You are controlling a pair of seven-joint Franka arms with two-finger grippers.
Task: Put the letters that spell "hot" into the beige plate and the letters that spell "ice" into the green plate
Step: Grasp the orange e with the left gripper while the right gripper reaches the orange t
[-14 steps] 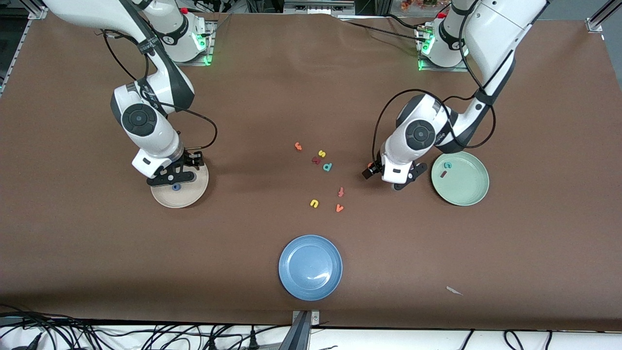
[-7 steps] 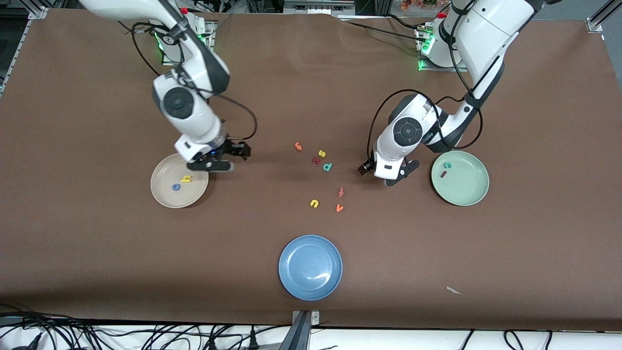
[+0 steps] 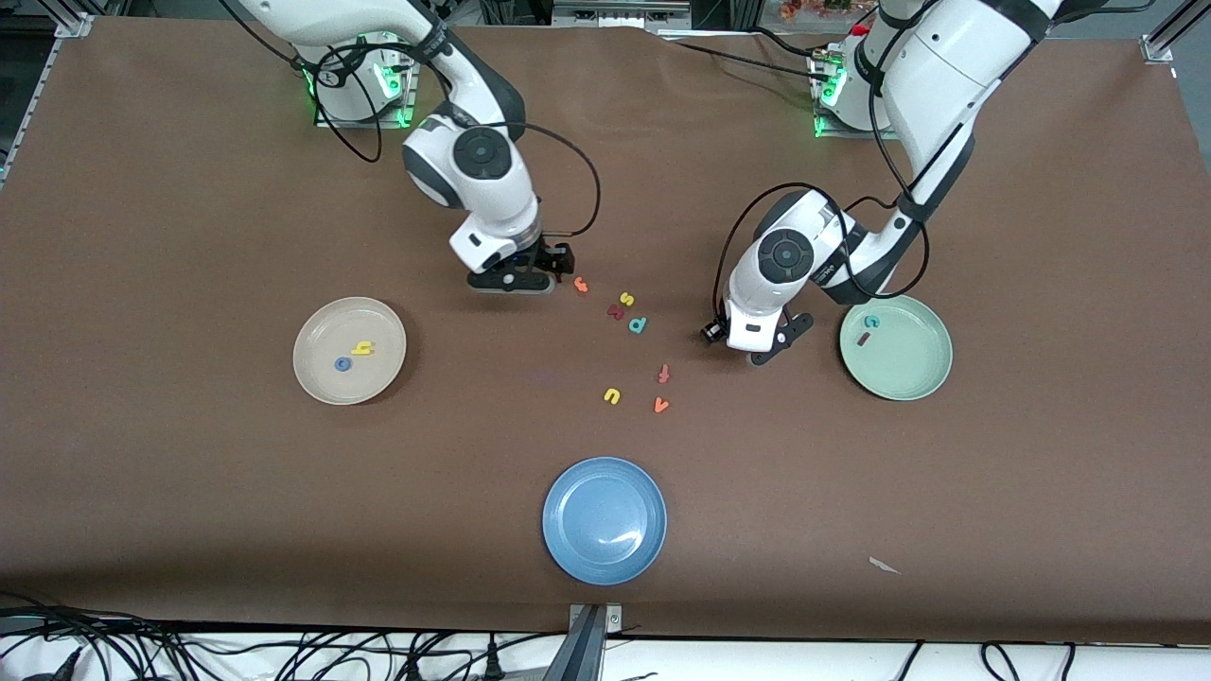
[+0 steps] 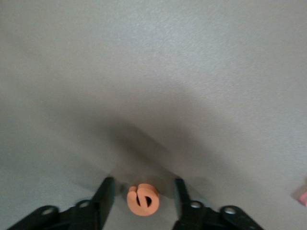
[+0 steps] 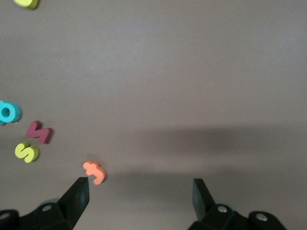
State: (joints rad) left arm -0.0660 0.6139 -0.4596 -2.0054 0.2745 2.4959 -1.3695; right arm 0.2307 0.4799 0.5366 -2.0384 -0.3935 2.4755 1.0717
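The left pincer (image 3: 768,346), low over the surface in the middle of the frame beside the green plate (image 3: 906,367), has its jaws either side of the orange e (image 4: 143,200) but not yet touching it. That letter would finish "ice": the teal c (image 3: 871,322) and dark red i (image 3: 863,338) already lie in the plate.

The right pincer (image 3: 513,281), in the upper middle, is spread wide just beside the orange t (image 3: 581,284), likely lining up. The beige plate (image 3: 367,380) holds the yellow h (image 3: 362,349) and blue o (image 3: 342,363).
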